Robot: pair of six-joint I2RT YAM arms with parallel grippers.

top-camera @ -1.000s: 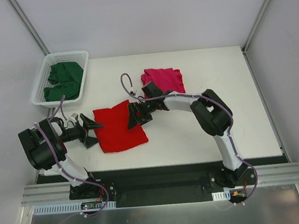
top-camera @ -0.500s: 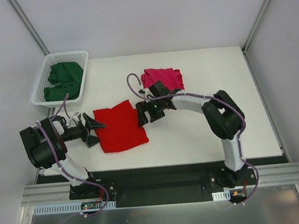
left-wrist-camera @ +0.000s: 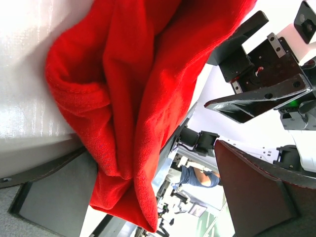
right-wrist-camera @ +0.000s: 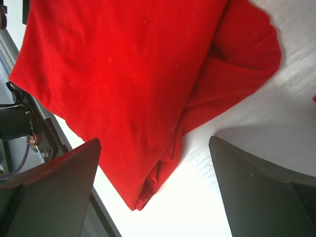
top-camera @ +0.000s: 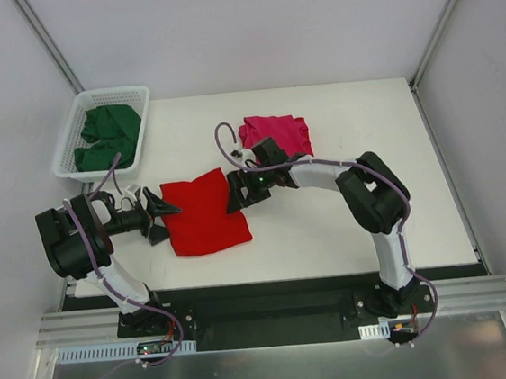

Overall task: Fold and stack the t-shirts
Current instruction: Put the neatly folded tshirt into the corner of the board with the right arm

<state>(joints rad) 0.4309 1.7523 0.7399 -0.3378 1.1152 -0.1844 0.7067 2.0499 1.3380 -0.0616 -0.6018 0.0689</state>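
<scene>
Found red t-shirt (top-camera: 203, 215) folded flat on the worktop (top-camera: 385, 157), left of middle and toward the near edge. Noted left gripper (top-camera: 168, 225) spread wide at the shirt's left edge, bunched cloth lying between the fingers (left-wrist-camera: 256, 197), not clamped. Noted right gripper (top-camera: 232, 193) likewise wide apart over the middle of the shirt's right edge, holding nothing. Recorded magenta t-shirt (top-camera: 276, 134) folded near the far edge, mid-width. Recorded green t-shirts (top-camera: 107, 137) heaped in white basket (top-camera: 114, 94) at the far left corner.
</scene>
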